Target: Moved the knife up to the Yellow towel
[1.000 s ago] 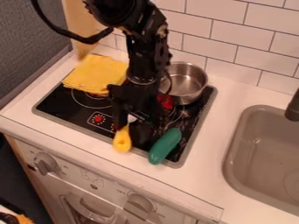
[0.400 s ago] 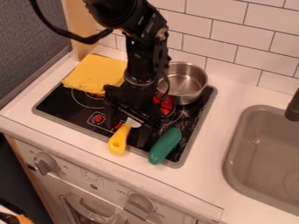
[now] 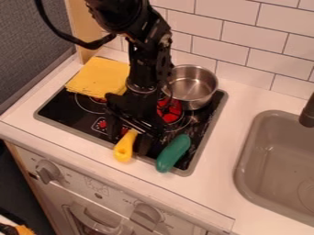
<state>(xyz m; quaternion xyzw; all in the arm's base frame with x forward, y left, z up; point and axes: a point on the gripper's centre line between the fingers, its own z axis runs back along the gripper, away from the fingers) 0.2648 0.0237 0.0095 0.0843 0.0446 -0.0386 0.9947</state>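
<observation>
- So, knife (image 3: 125,145) lies just below gripper (image 3: 129,142), seemingly between its fingers, which look apart, not clamped
- long axis runs from below gripper toward counter (image 3: 178,190) front, handle (image 3: 123,153) end outward
- yellow towel (image 3: 99,77) lies past gripper, wall side; likely close across handle first, then carry that way

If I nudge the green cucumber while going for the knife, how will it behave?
The green cucumber would probably roll sideways, given its long, rounded shape. It looks stiff, likely moving as one piece rather than bending. Its smooth surface may make it a bit slippery on the glassy stovetop.
</observation>
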